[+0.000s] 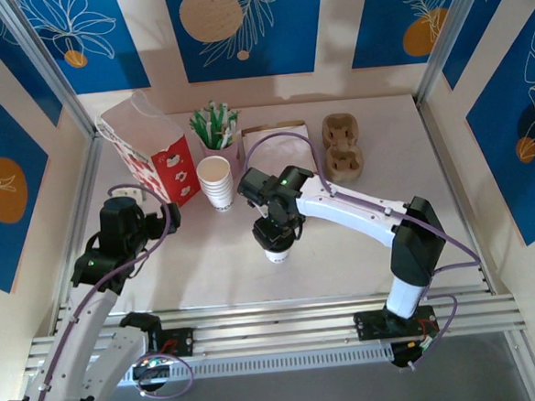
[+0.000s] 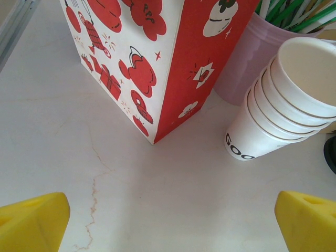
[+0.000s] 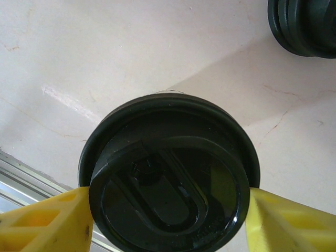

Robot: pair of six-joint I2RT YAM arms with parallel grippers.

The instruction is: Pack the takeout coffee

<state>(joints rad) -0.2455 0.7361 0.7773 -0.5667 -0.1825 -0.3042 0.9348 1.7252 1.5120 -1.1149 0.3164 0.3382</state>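
The takeout coffee point(image 1: 279, 253) is a small white cup with a round black lid point(image 3: 168, 178), near the middle of the table in front of the arms. My right gripper point(image 1: 277, 238) reaches down over it. In the right wrist view the yellow fingers point(image 3: 47, 223) press against both sides of the lid's rim, so my right gripper point(image 3: 168, 215) is shut on the cup. Whether the cup rests on the table I cannot tell. My left gripper point(image 2: 170, 223) is open over bare table, its fingertips point(image 2: 31, 220) wide apart, in front of the red-and-white paper bag point(image 2: 152, 63).
The paper bag point(image 1: 150, 158) stands at the back left. Beside it are a stack of lidless white cups point(image 1: 216, 181), a pink cup of green straws point(image 1: 215, 131), a flat box point(image 1: 277, 137) and a brown cup carrier point(image 1: 342, 147). A black round object point(image 3: 307, 26) lies near the coffee.
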